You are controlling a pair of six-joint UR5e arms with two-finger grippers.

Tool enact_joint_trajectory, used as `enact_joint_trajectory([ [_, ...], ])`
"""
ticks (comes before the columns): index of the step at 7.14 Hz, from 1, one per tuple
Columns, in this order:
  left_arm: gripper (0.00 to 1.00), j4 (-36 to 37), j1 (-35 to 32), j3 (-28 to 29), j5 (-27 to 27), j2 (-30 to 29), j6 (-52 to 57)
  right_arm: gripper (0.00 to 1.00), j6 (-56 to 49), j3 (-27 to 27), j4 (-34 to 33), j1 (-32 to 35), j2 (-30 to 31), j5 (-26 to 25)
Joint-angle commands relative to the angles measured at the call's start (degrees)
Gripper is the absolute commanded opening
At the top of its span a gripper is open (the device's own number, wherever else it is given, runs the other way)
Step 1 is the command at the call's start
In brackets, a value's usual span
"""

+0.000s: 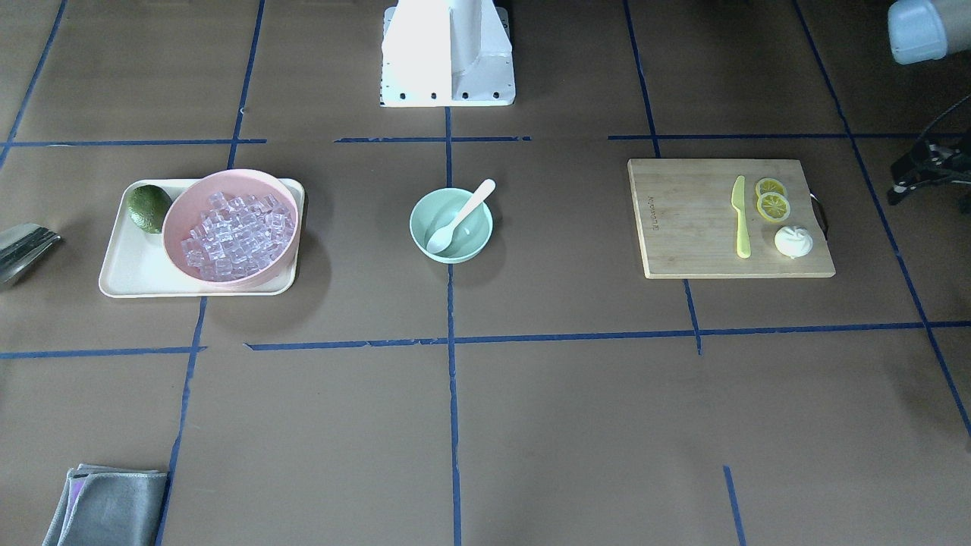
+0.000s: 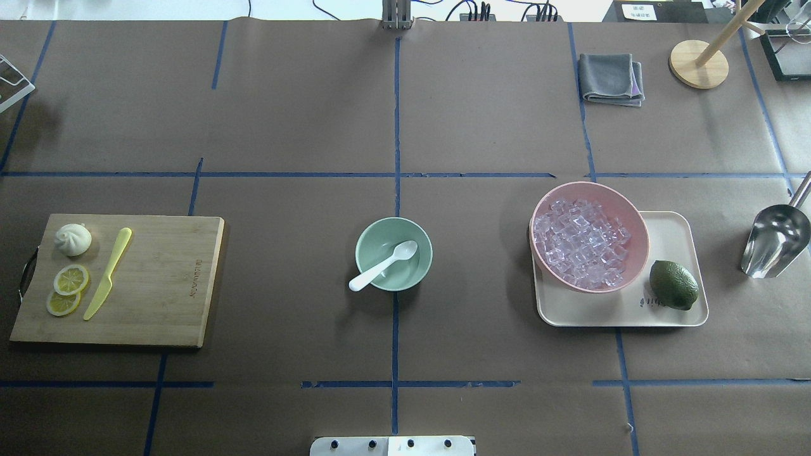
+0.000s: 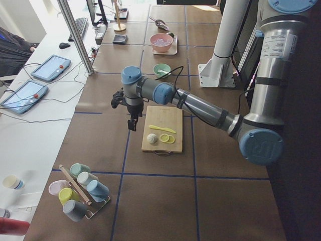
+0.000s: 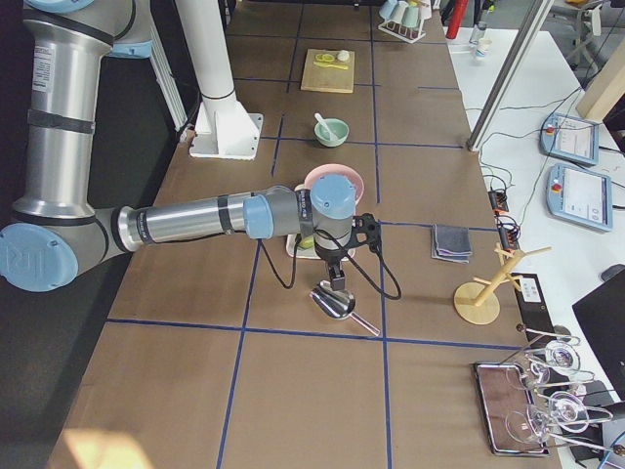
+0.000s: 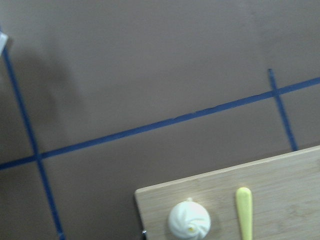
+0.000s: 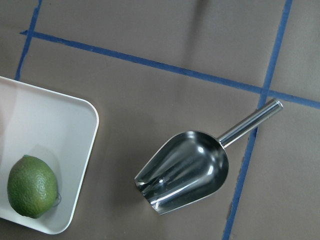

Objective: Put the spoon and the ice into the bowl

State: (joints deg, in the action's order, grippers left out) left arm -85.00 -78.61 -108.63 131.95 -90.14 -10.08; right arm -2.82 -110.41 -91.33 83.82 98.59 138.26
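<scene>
Inside the mint-green bowl rests the white spoon, handle slanting over the rim. Ice sits in the pink bowl to the mint-green bowl's right, nearer the right gripper, poised above a steel scoop farther right; its jaws are wide open.

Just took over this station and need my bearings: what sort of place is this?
Most likely a robotics lab workcell staged for kitchen tasks: a paper-covered table with a blue tape grid, operator tablets on a side bench, and a cutting board and pink bowl as props.
</scene>
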Motion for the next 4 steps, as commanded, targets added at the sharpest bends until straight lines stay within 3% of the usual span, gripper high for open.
enact_joint_trajectory([
  [1,1.00,-4.5,-6.7,1.7,1.0,9.1,12.3,1.00,3.8,-0.3,-0.3,-1.9,-3.4,-0.2],
  [3,1.00,-4.1,-13.2,2.9,3.5,9.4,21.6,1.00,9.5,-0.5,-0.3,-5.1,-7.2,-0.3],
  [4,1.00,-4.1,-13.3,2.3,3.8,9.5,21.6,1.00,13.3,-0.4,-0.1,-7.7,-9.4,-0.4],
])
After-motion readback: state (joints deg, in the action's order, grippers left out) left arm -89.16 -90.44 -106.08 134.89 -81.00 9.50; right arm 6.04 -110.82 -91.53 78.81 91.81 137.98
